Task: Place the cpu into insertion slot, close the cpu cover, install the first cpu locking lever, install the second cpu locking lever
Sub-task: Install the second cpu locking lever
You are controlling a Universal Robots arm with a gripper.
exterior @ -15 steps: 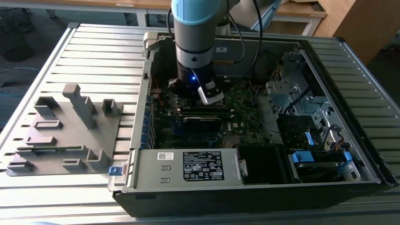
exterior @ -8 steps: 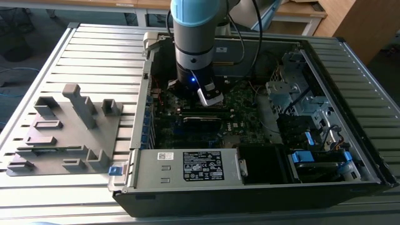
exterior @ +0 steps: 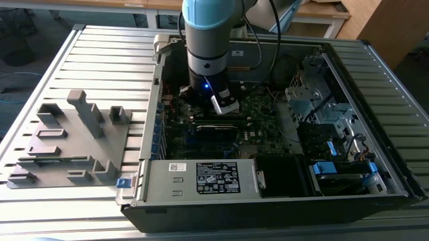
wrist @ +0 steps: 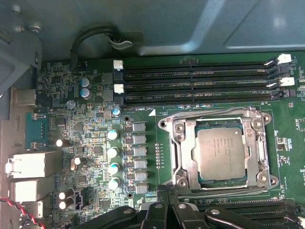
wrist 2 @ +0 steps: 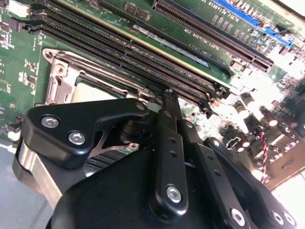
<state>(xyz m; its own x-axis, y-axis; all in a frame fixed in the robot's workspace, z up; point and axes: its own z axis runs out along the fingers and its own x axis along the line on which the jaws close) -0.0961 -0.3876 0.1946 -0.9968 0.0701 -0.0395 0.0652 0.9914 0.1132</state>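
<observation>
cpu (wrist: 222,153) is seated in the insertion slot (wrist: 183,152), silver top up and sitting flat as far as the first wrist view shows. cpu cover (wrist: 223,119) appears to lie closed around it, chip showing through the window; can't confirm it's fully flat. Whether either locking lever is latched: can't tell.

In the second wrist view the socket frame (wrist 2: 59,76) and a pale patch of the cpu (wrist 2: 93,91) sit just past the gripper linkage, partly hidden by it. Memory slots (wrist: 195,86) run along one side of the socket, close by.

Gripper (wrist 2: 167,98): fingers look closed together to a narrow tip, holding nothing. The tip sits at the socket edge on the memory-slot side, very near or touching; contact can't be confirmed. In the exterior view the gripper (exterior: 224,103) is down inside the PC case (exterior: 268,201), over the motherboard (exterior: 258,108), arm near vertical. Case stands on the slatted counter (exterior: 100,55), grey fixture block (exterior: 67,145) well apart on the exterior view's left.

Risks, my read:
- Tip is tight against the memory slots. A sideways slip could scrape a slot or its latch.
- Pressing on an unseated cover could load the chip unevenly and bend socket pins.
- If the tip misses a lever, it could skid into the capacitors (wrist: 113,152) near the socket.
</observation>
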